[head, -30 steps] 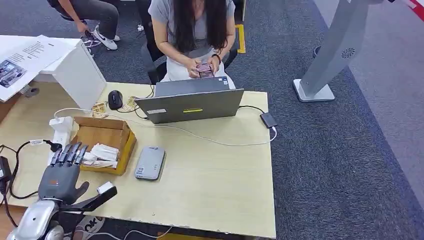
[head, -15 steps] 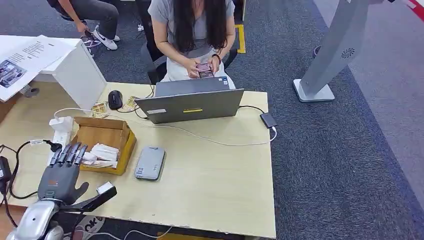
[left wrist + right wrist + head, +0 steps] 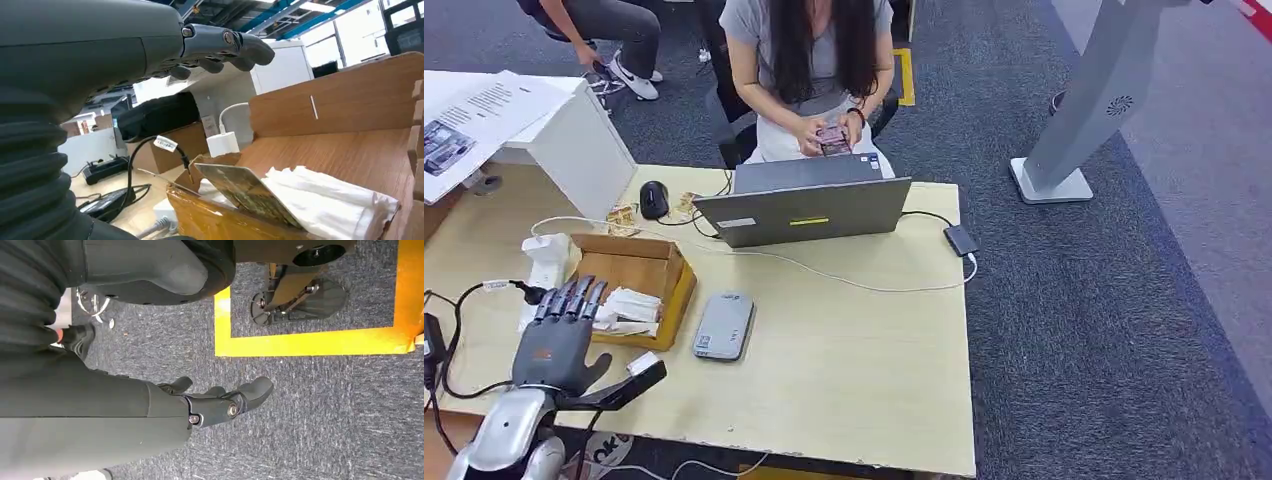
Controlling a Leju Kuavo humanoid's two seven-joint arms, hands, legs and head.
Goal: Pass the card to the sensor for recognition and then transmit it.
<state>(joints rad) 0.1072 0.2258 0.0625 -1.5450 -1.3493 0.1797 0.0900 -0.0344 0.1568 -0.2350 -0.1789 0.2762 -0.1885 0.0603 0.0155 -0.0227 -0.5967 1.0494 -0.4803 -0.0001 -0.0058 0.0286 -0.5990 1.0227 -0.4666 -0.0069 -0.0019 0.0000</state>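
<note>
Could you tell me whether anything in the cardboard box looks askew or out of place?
Yes. A glossy printed card stands tilted against crumpled white paper inside the shallow brown cardboard box, instead of lying flat. The left hand hovers over the box's near end, its fingers spread, holding nothing.

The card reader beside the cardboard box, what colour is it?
Grey, the card reader shows best in the head view.

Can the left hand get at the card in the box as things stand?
Probably yes. The left hand hovers open at the near-left corner of the cardboard box, whose top is open. The card leans on white folded paper just ahead of the fingers, with nothing between.
</note>
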